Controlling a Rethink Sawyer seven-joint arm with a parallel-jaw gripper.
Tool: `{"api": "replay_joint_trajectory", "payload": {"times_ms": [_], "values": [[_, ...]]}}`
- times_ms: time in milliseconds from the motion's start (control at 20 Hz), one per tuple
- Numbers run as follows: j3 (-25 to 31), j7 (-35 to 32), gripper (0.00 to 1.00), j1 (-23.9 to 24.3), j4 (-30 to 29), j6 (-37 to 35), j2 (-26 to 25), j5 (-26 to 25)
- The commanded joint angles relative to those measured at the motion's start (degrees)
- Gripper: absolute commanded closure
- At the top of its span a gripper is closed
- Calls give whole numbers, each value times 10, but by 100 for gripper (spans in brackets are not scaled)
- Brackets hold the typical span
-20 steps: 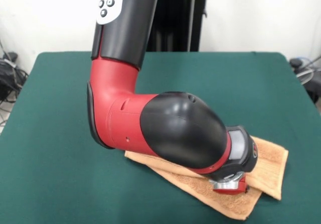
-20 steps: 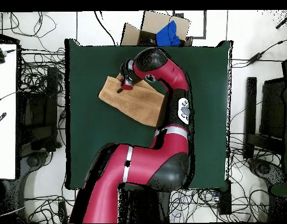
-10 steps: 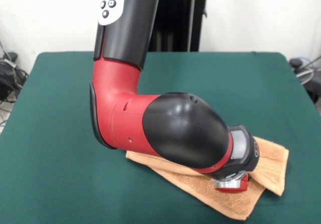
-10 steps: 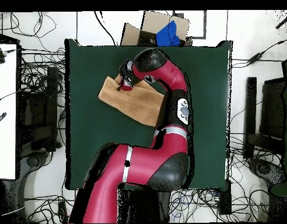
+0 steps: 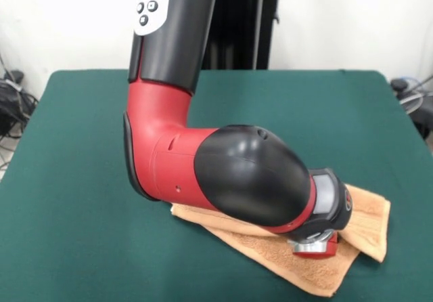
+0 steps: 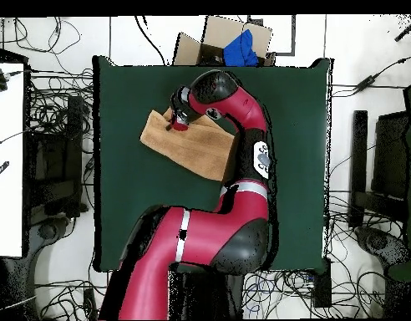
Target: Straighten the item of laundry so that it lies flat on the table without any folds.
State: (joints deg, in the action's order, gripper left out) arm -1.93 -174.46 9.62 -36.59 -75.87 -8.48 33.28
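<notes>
Green table (image 5: 74, 180), towel (image 5: 365, 214) folded at lower right of front view. Gripper (image 5: 315, 249) low over towel; grip state not discernible.

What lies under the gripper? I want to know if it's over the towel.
The towel lies under the gripper, on the table. The arm covers part of the towel.

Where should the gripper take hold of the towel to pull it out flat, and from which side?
Judging by the front view, the towel lies doubled, an upper layer folded over at its right end. Grip that loose upper edge, coming straight down from above, and draw it outward. The gripper is already low over the cloth there; its fingers are hidden.
</notes>
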Motion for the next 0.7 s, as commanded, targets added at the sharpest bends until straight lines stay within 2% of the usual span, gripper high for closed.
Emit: {"api": "replay_joint_trajectory", "payload": {"times_ms": [50,400,700], "values": [[54,19,100,-15,-140,32,26,-7],[53,20,100,-16,-225,34,80,0],[59,22,100,-20,-288,67,110,6]]}}
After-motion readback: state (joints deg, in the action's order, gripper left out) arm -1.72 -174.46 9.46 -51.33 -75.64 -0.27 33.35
